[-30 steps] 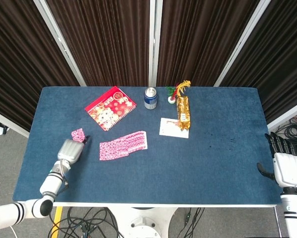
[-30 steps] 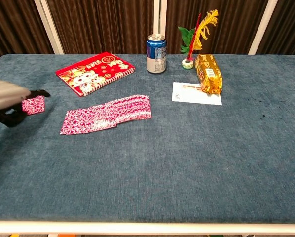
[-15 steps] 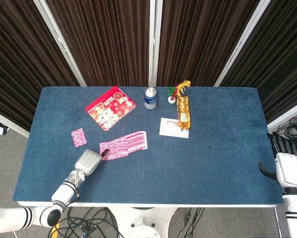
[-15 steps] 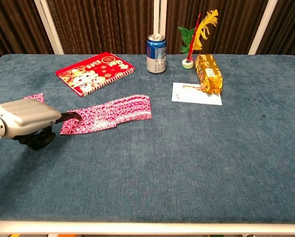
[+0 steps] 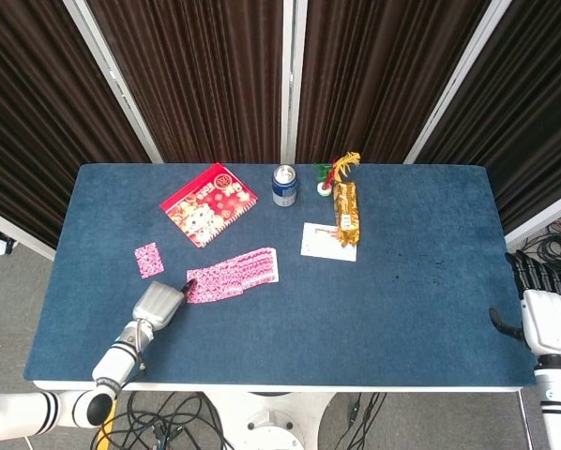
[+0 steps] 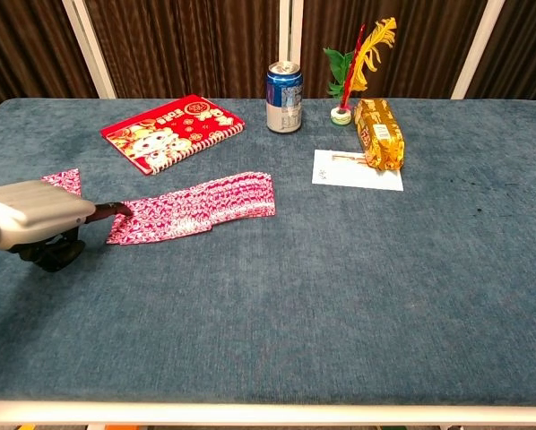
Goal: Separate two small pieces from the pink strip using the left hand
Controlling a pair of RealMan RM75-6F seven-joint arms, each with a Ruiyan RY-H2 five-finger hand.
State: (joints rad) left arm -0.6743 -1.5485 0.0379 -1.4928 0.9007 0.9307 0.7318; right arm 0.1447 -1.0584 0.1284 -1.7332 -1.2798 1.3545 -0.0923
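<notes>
The pink patterned strip [image 5: 234, 275] [image 6: 196, 207] lies fanned out left of the table's middle. One small pink piece [image 5: 148, 260] [image 6: 64, 181] lies apart, further left. My left hand [image 5: 159, 305] [image 6: 35, 215] is at the strip's left end, and a dark fingertip [image 6: 122, 209] touches the end piece there. Whether it pinches that piece I cannot tell. My right hand [image 5: 543, 314] hangs off the table's right edge with fingers apart, holding nothing.
A red patterned booklet [image 5: 208, 203] lies at the back left. A blue can [image 5: 284, 186], a small feather ornament [image 5: 335, 172], a gold packet [image 5: 346, 213] and a white card [image 5: 325, 242] stand behind the middle.
My left hand left the separated piece on the table, swung right to the strip's left end, then drew slightly left while touching the end piece. The right hand stayed put.
</notes>
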